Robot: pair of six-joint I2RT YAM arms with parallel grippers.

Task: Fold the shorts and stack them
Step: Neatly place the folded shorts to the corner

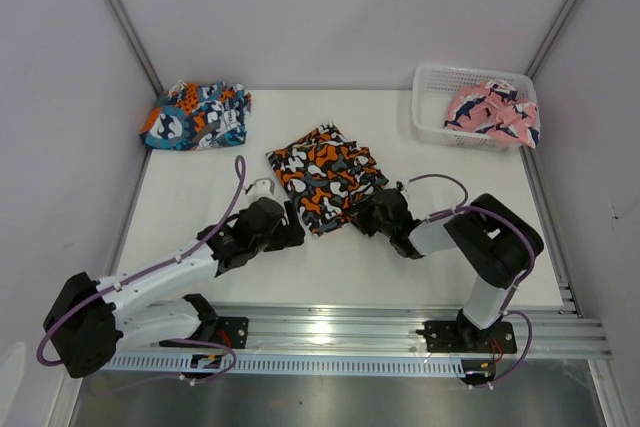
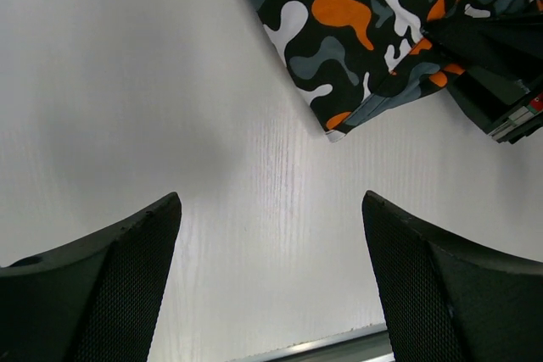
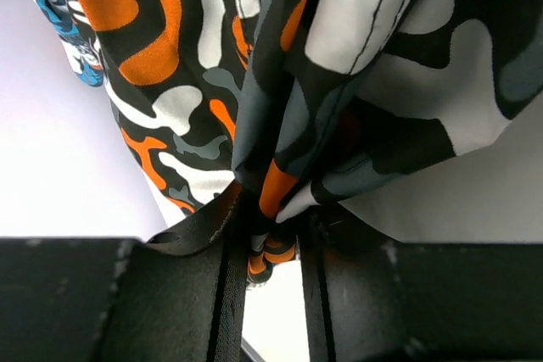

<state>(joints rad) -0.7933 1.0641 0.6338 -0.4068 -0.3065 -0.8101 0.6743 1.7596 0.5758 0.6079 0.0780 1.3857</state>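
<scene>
The orange-black-white camouflage shorts lie flat in the middle of the table. My right gripper is shut on their near right edge, and the right wrist view shows the bunched camouflage fabric pinched between the two fingers. My left gripper stands open just left of the shorts' near corner, with bare table between its fingers. The blue-teal-orange shorts sit folded at the back left. A third pair, the pink-navy-white shorts, lies in the basket.
A white mesh basket stands at the back right corner. Grey walls close the table on the left, right and back. A metal rail runs along the near edge by the arm bases.
</scene>
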